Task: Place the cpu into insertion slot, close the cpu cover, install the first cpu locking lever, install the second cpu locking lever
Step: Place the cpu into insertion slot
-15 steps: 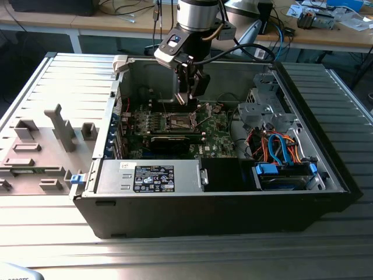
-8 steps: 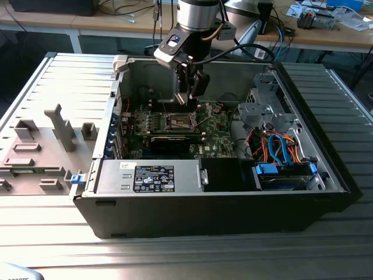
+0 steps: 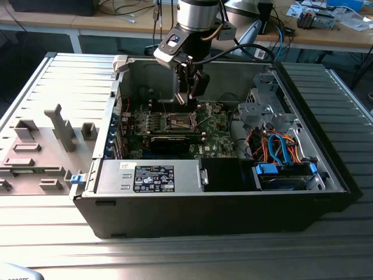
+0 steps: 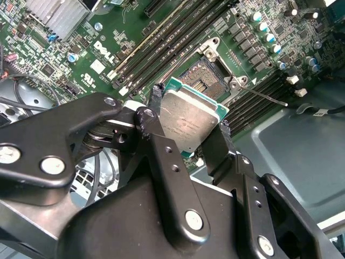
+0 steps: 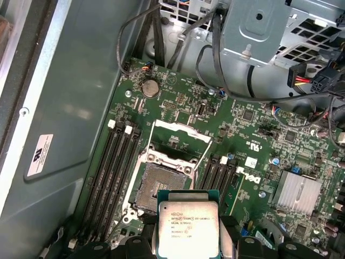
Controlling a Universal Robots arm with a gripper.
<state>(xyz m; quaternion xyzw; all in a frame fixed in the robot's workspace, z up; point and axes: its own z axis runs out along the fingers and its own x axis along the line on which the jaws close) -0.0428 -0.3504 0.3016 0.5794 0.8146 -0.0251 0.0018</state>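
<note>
My gripper (image 4: 188, 116) is shut on the cpu (image 4: 190, 123), a thin square chip with a grey metal top, held by two opposite edges. In the first wrist view the cpu (image 5: 187, 226) hangs above the motherboard, partly over one edge of the bare insertion slot (image 5: 160, 186). The cpu cover (image 5: 183, 131), a silver frame, stands tipped up at the socket's far side. A thin wire locking lever (image 5: 200, 157) stands raised beside the cover. In the exterior view the gripper (image 3: 187, 99) reaches into the open computer case just above the socket (image 3: 179, 121).
Black memory slots (image 5: 116, 172) flank the socket on both sides. A finned heatsink (image 5: 299, 191) sits nearby. A metal drive cage (image 3: 262, 108) and orange and blue cables (image 3: 274, 146) fill the case's right part. A power supply (image 3: 148, 178) lies in front. A grey fixture (image 3: 41, 146) stands outside.
</note>
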